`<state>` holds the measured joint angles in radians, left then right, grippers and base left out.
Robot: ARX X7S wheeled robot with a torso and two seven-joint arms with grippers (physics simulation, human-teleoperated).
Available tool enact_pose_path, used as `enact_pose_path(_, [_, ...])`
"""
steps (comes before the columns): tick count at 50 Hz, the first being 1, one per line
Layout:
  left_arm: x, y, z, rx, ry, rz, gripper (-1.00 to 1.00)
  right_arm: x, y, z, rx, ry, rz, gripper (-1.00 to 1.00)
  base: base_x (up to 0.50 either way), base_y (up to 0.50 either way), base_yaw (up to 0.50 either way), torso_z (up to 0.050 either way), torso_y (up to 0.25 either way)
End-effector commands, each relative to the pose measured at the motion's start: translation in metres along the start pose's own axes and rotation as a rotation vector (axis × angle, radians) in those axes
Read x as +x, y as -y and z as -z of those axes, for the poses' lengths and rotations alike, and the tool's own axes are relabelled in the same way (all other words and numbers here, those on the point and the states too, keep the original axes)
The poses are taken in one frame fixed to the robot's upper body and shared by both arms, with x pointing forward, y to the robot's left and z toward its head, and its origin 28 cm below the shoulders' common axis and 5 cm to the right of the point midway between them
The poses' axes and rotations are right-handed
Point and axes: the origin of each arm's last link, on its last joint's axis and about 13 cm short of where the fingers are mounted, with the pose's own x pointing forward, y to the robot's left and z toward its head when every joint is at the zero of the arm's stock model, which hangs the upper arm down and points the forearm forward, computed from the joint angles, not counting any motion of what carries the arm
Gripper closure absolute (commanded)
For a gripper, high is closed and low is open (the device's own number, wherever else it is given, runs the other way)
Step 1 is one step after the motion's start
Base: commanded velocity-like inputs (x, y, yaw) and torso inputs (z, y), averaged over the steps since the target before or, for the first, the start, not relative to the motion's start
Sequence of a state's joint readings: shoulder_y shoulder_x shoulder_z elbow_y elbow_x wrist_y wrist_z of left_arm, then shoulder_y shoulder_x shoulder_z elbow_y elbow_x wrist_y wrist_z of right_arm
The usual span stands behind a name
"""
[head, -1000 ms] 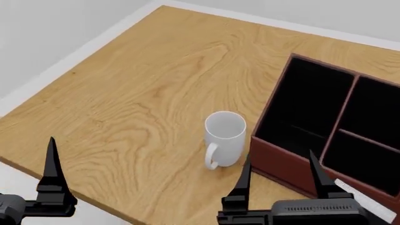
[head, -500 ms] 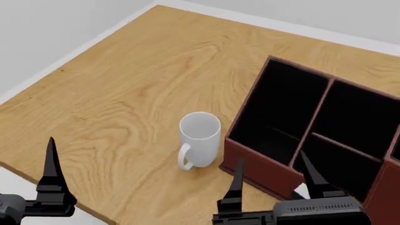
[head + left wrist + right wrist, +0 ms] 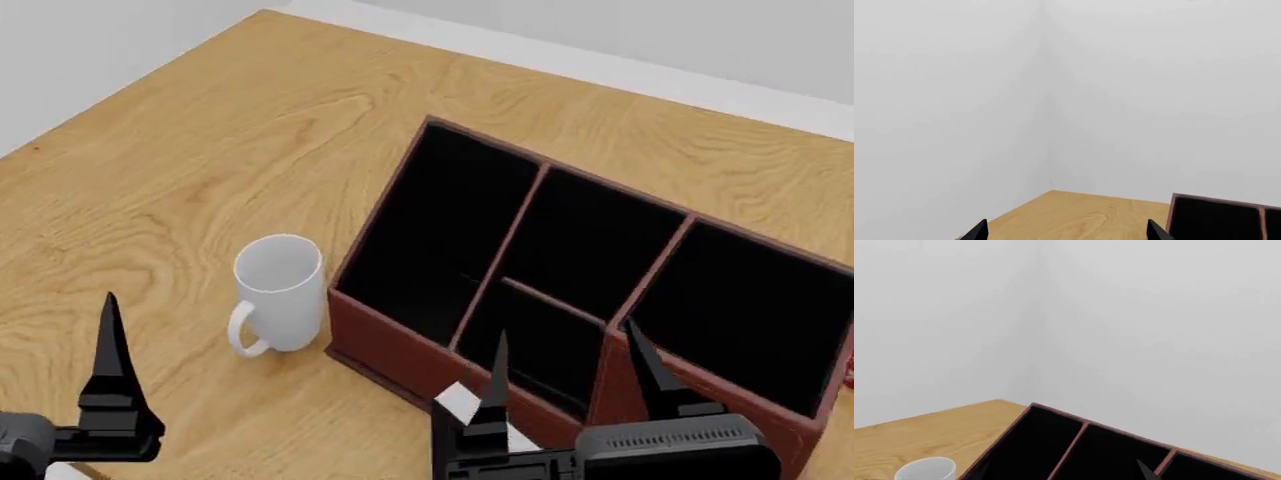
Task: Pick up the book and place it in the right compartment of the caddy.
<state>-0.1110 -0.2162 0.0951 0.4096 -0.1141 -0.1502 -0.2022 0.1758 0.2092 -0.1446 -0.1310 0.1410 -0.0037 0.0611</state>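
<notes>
The reddish-brown caddy (image 3: 387, 345) with its black interior stands on the wooden table (image 3: 200, 130). Its taller right compartment (image 3: 747, 320) is at the right end. Of the book I see only a white strip (image 3: 457, 402) in front of the caddy's near wall, seemingly its page edge, and part of its dark cover beside it. The rest is hidden behind my right gripper (image 3: 571, 362), which is open and empty, low in front of the caddy. My left gripper (image 3: 1066, 232) is open and empty, and one finger (image 3: 110, 350) shows at the lower left of the head view. The caddy also shows in the left wrist view (image 3: 1221, 220) and the right wrist view (image 3: 1054, 415).
A white mug (image 3: 278, 290) stands upright just left of the caddy, handle toward me; it also shows in the right wrist view (image 3: 924, 470). The table's far edge (image 3: 561, 62) meets pale walls. Bare wood lies left of and behind the mug.
The head view has swung to the right: mug and caddy have shifted left in it, and the caddy's taller right end has come into view. Both grippers stay open.
</notes>
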Motion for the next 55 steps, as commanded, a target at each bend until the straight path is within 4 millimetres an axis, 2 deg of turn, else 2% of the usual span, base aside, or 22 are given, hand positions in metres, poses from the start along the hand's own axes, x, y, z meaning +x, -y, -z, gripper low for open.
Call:
enact_pose_path(1, [-0.0001, -0.0007, -0.0013, -0.004, 0.002, -0.003, -1.00, -0.0006, -0.0011, -0.0014, -0.012, 0.011, -0.007, -1.00, 0.09, -0.19, 0.00, 0.000, 0.000])
enact_pose_path(12, [0.0000, -0.0011, -0.0017, -0.004, 0.003, -0.004, -1.00, -0.0028, -0.0011, -0.0036, -0.046, 0.041, -0.008, -1.00, 0.00, 0.00, 0.00, 0.000, 0.000])
enact_pose_path(25, [-0.0003, -0.0012, -0.0024, -0.007, 0.005, -0.005, -1.00, -0.0016, 0.0005, -0.0027, -0.010, 0.016, 0.015, -1.00, 0.47, 0.08, 0.00, 0.000, 0.000])
enact_pose_path(55, [-0.0003, -0.0011, -0.0018, -0.007, 0.006, -0.006, -1.00, -0.0013, -0.0010, -0.0050, -0.061, 0.009, 0.025, -1.00, 0.01, -0.05, 0.00, 0.000, 0.000])
